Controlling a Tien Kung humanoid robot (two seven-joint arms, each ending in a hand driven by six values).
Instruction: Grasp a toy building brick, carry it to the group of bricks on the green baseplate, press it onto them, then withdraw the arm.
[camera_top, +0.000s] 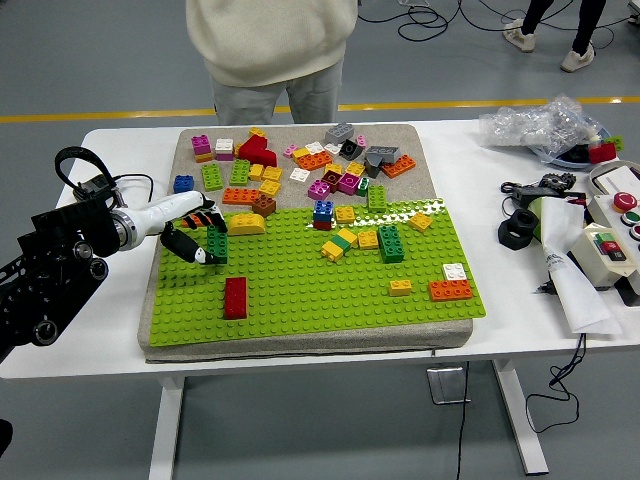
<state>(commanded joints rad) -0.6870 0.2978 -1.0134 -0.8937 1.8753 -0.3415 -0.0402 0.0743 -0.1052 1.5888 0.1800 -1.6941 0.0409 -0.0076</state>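
Observation:
My left hand (198, 238) reaches in from the left over the left edge of the green baseplate (300, 300). Its fingers are curled around a dark green brick (218, 246), which stands upright just above or on the plate; I cannot tell which. A red brick (235, 297) sits on the plate below the hand, and a yellow rounded brick (248, 223) lies just behind it. A group of yellow, green and blue bricks (362, 238) stands at the plate's middle. The right arm is out of view.
Several loose bricks (300, 165) lie on the grey mat behind the plate. A person in a cream top (270, 40) stands at the far side, hands unseen. A control box (610, 240), black parts and a plastic bag (540, 125) fill the right side.

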